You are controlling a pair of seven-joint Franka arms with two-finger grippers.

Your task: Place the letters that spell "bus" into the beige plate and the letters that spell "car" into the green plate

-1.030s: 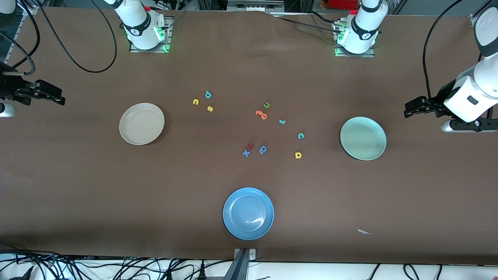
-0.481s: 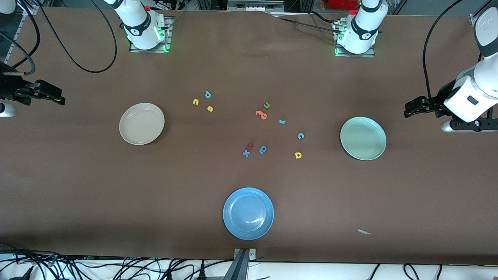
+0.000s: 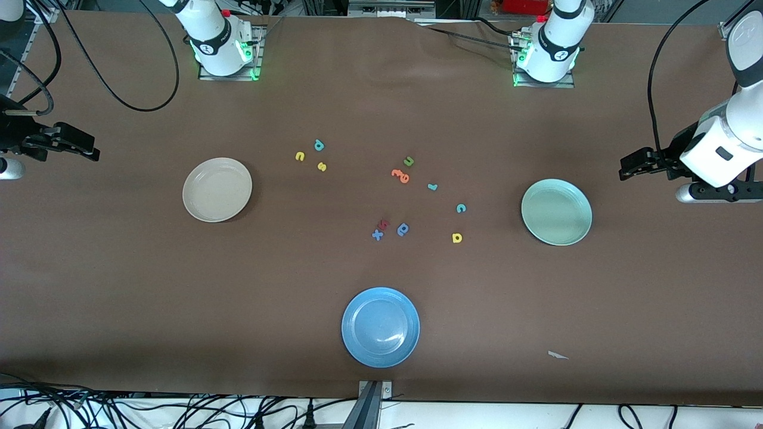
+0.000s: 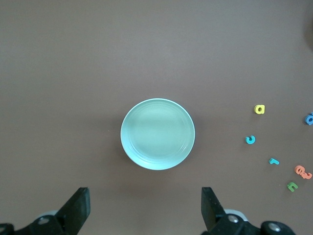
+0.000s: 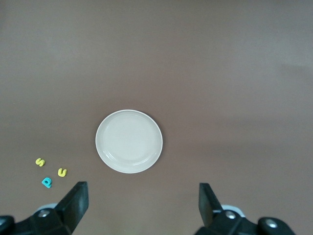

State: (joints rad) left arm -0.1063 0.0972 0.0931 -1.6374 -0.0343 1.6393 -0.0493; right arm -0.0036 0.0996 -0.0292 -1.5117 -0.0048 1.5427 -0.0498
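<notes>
The teal "b" (image 3: 319,145), the yellow "u" (image 3: 300,156) and the yellow "s" (image 3: 322,167) lie in a tight cluster on the brown desk (image 3: 119,286), beside the beige plate (image 3: 217,189) on its side toward the desk's middle and a little farther from the front camera. The plate itself holds nothing. The teal "r" (image 3: 433,187), the teal "c" (image 3: 461,208) and the yellow "a" (image 3: 457,238) lie strung loosely beside the green plate (image 3: 556,212), also toward the middle of the desk, and that plate is bare too.

Between the two groups sit letters that play no part: an olive-green "u" (image 3: 409,161) touching or just beside an orange letter (image 3: 400,176), and, nearer the front camera, a dark red letter (image 3: 384,224), a blue "x" (image 3: 377,235) and a blue "a"-like letter (image 3: 403,229). A bright blue plate (image 3: 380,327) sits nearest the front camera.

The right gripper (image 5: 142,203) hangs high over the desk at the right arm's end, the beige plate showing in its wrist view, jaws spread wide and holding nothing. The left gripper (image 4: 145,205) hangs likewise at the left arm's end, looking down on the green plate, jaws spread and empty. Both arms wait.

As I judge it, nothing is done yet: all six letters remain to be picked up and placed.
</notes>
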